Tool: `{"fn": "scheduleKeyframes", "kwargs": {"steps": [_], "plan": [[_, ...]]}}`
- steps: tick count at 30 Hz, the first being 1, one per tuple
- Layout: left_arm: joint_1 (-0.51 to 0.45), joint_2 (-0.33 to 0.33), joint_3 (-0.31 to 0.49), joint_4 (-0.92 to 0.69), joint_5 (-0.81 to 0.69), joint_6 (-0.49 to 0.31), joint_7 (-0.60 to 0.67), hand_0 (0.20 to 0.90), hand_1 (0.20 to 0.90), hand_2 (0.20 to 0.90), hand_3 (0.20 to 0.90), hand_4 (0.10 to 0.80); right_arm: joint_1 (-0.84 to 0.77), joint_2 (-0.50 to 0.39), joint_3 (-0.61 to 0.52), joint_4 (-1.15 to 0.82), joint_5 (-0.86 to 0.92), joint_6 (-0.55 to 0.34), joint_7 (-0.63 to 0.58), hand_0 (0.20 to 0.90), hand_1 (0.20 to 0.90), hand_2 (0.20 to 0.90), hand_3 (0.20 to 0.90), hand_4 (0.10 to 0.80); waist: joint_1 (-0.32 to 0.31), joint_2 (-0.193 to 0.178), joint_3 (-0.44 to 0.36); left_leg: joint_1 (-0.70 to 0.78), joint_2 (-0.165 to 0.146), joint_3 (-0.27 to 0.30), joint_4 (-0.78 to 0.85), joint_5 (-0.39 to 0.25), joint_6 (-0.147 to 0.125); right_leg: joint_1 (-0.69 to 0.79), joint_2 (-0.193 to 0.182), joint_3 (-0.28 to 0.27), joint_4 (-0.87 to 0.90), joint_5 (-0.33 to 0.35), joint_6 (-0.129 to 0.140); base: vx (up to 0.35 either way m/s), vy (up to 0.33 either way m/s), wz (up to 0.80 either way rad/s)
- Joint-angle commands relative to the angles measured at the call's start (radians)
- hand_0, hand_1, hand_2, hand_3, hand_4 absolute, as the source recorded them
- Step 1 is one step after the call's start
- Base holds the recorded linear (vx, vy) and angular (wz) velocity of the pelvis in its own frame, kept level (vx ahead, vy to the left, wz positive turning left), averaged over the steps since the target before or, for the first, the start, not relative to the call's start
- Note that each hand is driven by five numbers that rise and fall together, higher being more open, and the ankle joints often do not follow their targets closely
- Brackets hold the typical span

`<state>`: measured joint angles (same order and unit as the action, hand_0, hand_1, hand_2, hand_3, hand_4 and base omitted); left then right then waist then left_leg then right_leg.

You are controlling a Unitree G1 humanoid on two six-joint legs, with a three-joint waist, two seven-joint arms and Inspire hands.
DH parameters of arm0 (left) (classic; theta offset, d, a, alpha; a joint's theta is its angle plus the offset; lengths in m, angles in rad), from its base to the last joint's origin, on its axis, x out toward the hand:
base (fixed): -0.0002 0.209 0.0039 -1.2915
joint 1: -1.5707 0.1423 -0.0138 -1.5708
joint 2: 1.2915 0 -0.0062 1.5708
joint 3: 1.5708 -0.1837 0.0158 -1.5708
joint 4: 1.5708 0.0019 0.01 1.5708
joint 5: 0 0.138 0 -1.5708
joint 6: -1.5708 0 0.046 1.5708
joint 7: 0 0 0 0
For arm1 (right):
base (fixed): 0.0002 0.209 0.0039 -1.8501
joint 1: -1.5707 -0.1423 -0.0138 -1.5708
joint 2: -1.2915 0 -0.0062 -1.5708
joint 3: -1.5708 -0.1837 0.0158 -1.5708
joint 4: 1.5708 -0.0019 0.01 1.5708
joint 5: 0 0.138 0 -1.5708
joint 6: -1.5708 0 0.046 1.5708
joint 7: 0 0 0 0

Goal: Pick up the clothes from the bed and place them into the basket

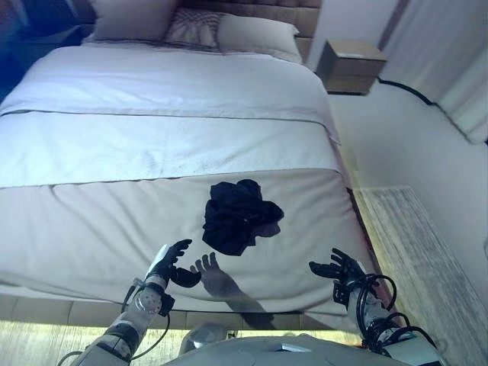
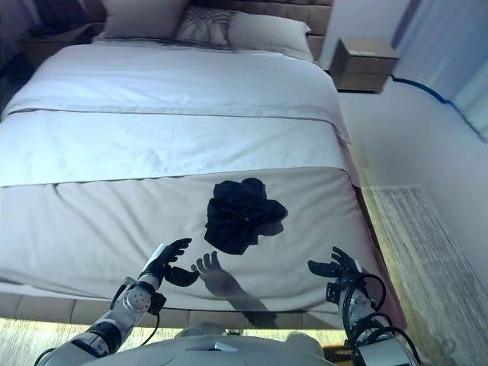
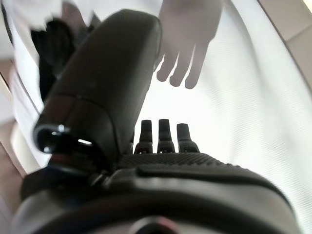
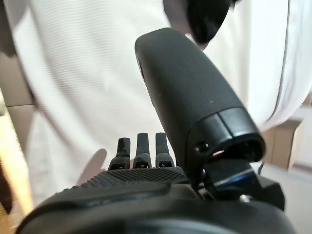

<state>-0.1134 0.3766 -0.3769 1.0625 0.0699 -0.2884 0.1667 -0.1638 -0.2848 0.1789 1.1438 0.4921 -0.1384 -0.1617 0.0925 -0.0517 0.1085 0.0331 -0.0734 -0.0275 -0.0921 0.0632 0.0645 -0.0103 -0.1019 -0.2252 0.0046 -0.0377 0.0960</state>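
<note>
Black clothes (image 1: 240, 216) lie bunched mid-foot of the bed (image 1: 91, 229), untouched. Left hand (image 1: 169, 264) hovers at their 7 o'clock, right hand (image 1: 341, 269) at 4 o'clock, fingers spread, holding nothing, likely flanking for a scoop. No basket visible.

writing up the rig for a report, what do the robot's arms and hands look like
Both arms are silver-grey with ringed metal wrists and black cables looped round the forearms. The left hand is dark with a white cover on its back; the right hand is the same. Up close, the palms have a ribbed texture and thick, rounded, glossy thumbs.
</note>
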Motion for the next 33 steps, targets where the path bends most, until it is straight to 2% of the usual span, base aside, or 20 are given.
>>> {"fn": "scheduleKeyframes", "kwargs": {"steps": [1,3,5,7,8,9,10,12,13,15,17,18,19,21,23,24,27,30,33], "plan": [[-0.004,0.008,-0.015,-0.018,0.006,-0.059,0.051,0.900,0.900,0.900,0.900,0.800,-0.072,-0.076,-0.052,-0.026,0.025,-0.070,0.035,0.900,0.900,0.900,0.900,0.800,0.040,-0.038,0.001,-0.019,0.107,0.145,0.014,-0.028,-0.073,0.039,0.034,-0.027,0.045,0.044,-0.001,0.103,-0.169,1.23],[0.020,-0.004,-0.003,-0.015,0.021,-0.061,0.052,0.900,0.900,0.900,0.900,0.800,-0.067,-0.081,-0.051,-0.032,-0.014,-0.076,0.028,0.900,0.900,0.900,0.900,0.800,0.044,-0.051,-0.003,-0.016,0.115,0.175,0.031,-0.027,-0.085,0.059,0.040,-0.038,0.026,0.043,-0.009,0.107,-0.093,0.54],[0.030,-0.013,0.010,-0.023,0.041,-0.069,0.016,0.900,0.900,0.900,0.900,0.800,-0.062,-0.100,-0.047,-0.061,-0.131,-0.056,-0.019,0.900,0.900,0.900,0.900,0.800,0.029,-0.069,0.008,-0.061,0.174,0.319,0.125,-0.021,-0.120,0.081,0.031,-0.087,0.018,0.036,-0.019,0.049,-0.024,0.53],[0.034,-0.019,0.011,-0.027,0.044,-0.077,-0.015,0.900,0.900,0.900,0.900,0.800,-0.067,-0.132,-0.046,-0.078,-0.175,-0.040,-0.050,0.900,0.900,0.900,0.900,0.800,0.027,-0.069,0.023,-0.093,0.230,0.368,0.142,0.005,-0.148,0.101,0.020,-0.123,0.020,0.024,-0.021,0.022,0.084,0.90],[0.044,-0.021,0.008,-0.026,0.050,-0.083,-0.019,0.900,0.900,0.900,0.900,0.800,-0.080,-0.155,-0.041,-0.070,-0.240,-0.031,-0.060,0.900,0.900,0.900,0.900,0.800,0.037,-0.064,0.031,-0.099,0.239,0.361,0.124,0.025,-0.155,0.115,0.015,-0.130,0.017,0.022,-0.018,0.058,0.108,0.90],[0.047,-0.022,0.008,-0.025,0.050,-0.083,-0.018,0.900,0.900,0.900,0.900,0.800,-0.083,-0.160,-0.039,-0.068,-0.258,-0.031,-0.063,0.900,0.900,0.900,0.900,0.800,0.039,-0.063,0.033,-0.098,0.240,0.358,0.120,0.029,-0.156,0.118,0.013,-0.131,0.015,0.022,-0.018,0.109,0.148,0.66],[0.070,-0.024,0.013,-0.024,0.056,-0.099,-0.008,0.900,0.900,0.900,0.900,0.800,-0.109,-0.181,-0.013,-0.061,-0.305,-0.038,-0.055,0.900,0.900,0.900,0.900,0.800,0.060,-0.056,0.036,-0.100,0.224,0.324,0.089,0.038,-0.151,0.126,0.012,-0.125,0.006,0.019,-0.018,0.107,0.168,0.45],[0.091,-0.014,0.011,-0.029,0.076,-0.129,-0.016,0.900,0.900,0.900,0.900,0.800,-0.142,-0.214,0.042,-0.068,-0.440,-0.015,-0.075,0.900,0.900,0.900,0.900,0.800,0.080,-0.049,0.029,-0.085,0.211,0.312,0.046,0.047,-0.145,0.128,0.003,-0.138,0.004,0.020,-0.014,0.108,0.176,0.32],[0.091,-0.014,0.012,-0.029,0.076,-0.129,-0.016,0.900,0.900,0.900,0.900,0.800,-0.142,-0.213,0.042,-0.068,-0.440,-0.015,-0.076,0.900,0.900,0.900,0.900,0.800,0.079,-0.049,0.029,-0.084,0.211,0.312,0.046,0.047,-0.145,0.128,0.003,-0.138,0.004,0.020,-0.014,0.100,0.145,0.16],[0.097,0.010,-0.001,-0.051,0.100,-0.136,-0.029,0.900,0.900,0.900,0.900,0.800,-0.162,-0.234,0.094,-0.077,-0.574,0.017,-0.123,0.900,0.900,0.900,0.900,0.800,0.091,-0.046,0.026,-0.071,0.187,0.294,0.041,0.027,-0.127,0.122,-0.014,-0.138,0.031,0.012,-0.003,0.087,0.132,0.04],[0.096,0.040,-0.017,-0.077,0.096,-0.123,-0.038,0.900,0.900,0.900,0.900,0.800,-0.177,-0.238,0.137,-0.082,-0.663,0.041,-0.167,0.900,0.900,0.900,0.900,0.800,0.095,-0.043,0.028,-0.059,0.158,0.291,0.039,0.009,-0.101,0.102,-0.033,-0.137,0.108,0.012,0.018,0.096,0.133,0.02],[0.090,0.066,-0.024,-0.096,0.082,-0.106,-0.040,0.900,0.900,0.900,0.900,0.800,-0.187,-0.235,0.162,-0.087,-0.723,0.066,-0.201,0.900,0.900,0.900,0.900,0.800,0.097,-0.042,0.039,-0.055,0.140,0.283,0.041,-0.002,-0.082,0.058,-0.068,-0.134,0.209,0.058,0.045,0.101,0.123,0.01],[0.085,0.079,-0.028,-0.101,0.065,-0.101,-0.040,0.900,0.900,0.900,0.900,0.800,-0.195,-0.230,0.177,-0.089,-0.737,0.075,-0.218,0.900,0.900,0.900,0.900,0.800,0.094,-0.034,0.047,-0.051,0.137,0.277,0.039,-0.011,-0.073,0.013,-0.086,-0.122,0.281,0.087,0.060,0.070,0.092,0.05],[0.070,0.100,-0.035,-0.104,0.033,-0.095,-0.033,0.900,0.900,0.900,0.900,0.800,-0.227,-0.226,0.201,-0.086,-0.776,0.098,-0.244,0.900,0.900,0.900,0.900,0.800,0.082,-0.021,0.071,-0.042,0.140,0.259,0.030,-0.023,-0.072,-0.064,-0.088,-0.106,0.322,0.107,0.066,0.010,-0.022,0.08],[0.014,0.132,-0.054,-0.107,-0.031,-0.083,-0.015,0.900,0.900,0.900,0.900,0.800,-0.329,-0.218,0.262,-0.077,-0.776,0.138,-0.259,0.900,0.900,0.900,0.900,0.800,0.070,-0.020,0.129,-0.053,0.146,0.238,0.028,-0.033,-0.086,-0.146,-0.073,-0.112,0.258,0.114,0.065,-0.147,-0.201,0.10],[-0.040,0.148,-0.060,-0.101,-0.091,-0.077,-0.007,0.900,0.900,0.900,0.900,0.800,-0.403,-0.220,0.297,-0.061,-0.810,0.151,-0.274,0.900,0.900,0.900,0.900,0.800,0.074,-0.023,0.162,-0.092,0.156,0.239,0.042,-0.027,-0.093,-0.155,-0.066,-0.110,0.223,0.088,0.056,-0.301,-0.271,0.29],[-0.113,0.138,-0.055,-0.104,-0.125,-0.067,0.013,0.900,0.900,0.900,0.900,0.800,-0.545,-0.255,0.334,-0.033,-0.847,0.175,-0.281,0.900,0.900,0.900,0.900,0.800,0.098,-0.030,0.211,-0.205,0.164,0.226,0.084,-0.007,-0.096,-0.179,-0.035,-0.118,0.168,0.076,0.032,-0.213,-0.202,0.43],[-0.123,0.137,-0.062,-0.125,-0.096,-0.073,0.024,0.900,0.900,0.900,0.900,0.800,-0.634,-0.305,0.353,-0.016,-0.845,0.197,-0.306,0.900,0.900,0.900,0.900,0.800,0.125,-0.029,0.248,-0.289,0.162,0.204,0.109,0.014,-0.106,-0.220,-0.023,-0.125,0.150,0.090,0.018,-0.102,-0.157,0.27],[-0.093,0.144,-0.065,-0.145,-0.108,-0.067,0.049,0.900,0.900,0.900,0.900,0.800,-0.688,-0.346,0.355,-0.006,-0.860,0.232,-0.353,0.900,0.900,0.900,0.900,0.800,0.148,-0.017,0.261,-0.333,0.163,0.176,0.125,0.024,-0.113,-0.244,-0.017,-0.134,0.153,0.085,0.004,0.062,-0.084,0.06]]}}
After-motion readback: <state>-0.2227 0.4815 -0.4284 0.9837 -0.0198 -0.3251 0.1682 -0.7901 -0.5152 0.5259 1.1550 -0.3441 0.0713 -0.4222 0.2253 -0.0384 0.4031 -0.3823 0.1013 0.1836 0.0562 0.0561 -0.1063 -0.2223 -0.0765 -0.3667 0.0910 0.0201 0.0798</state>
